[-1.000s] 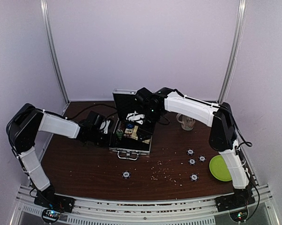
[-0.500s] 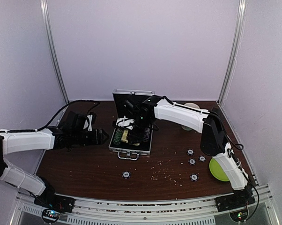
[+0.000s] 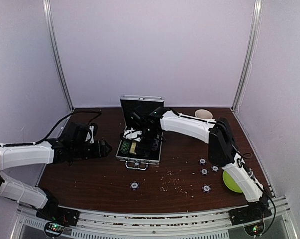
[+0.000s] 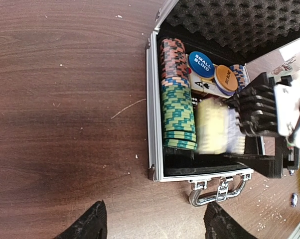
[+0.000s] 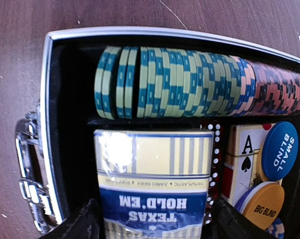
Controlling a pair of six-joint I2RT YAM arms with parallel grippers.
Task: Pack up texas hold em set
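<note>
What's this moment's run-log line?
right end effector: in open case, straddling card deck | left end effector: open, empty, beside case | loose chips: on table

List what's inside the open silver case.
A row of green and red chips, a wrapped Texas Hold'em deck, red dice, an ace-of-spades card, a blue Small Blind disc and an orange Big Blind disc. Anything under the deck and discs is covered.

Shows bright, smooth metal on the rim of the flat silver aluminium case [image 4: 149, 109], with mirror-glossy chrome on its curved handle [image 4: 217, 191]. Reads as matt, bumpy black foam lining [image 4: 229, 20] inside the lid. Glints with clear glossy wrap over the blue-cream card deck [image 5: 155, 199]. Looks matt and grained across the dark brown wooden table [image 4: 65, 99].
</note>
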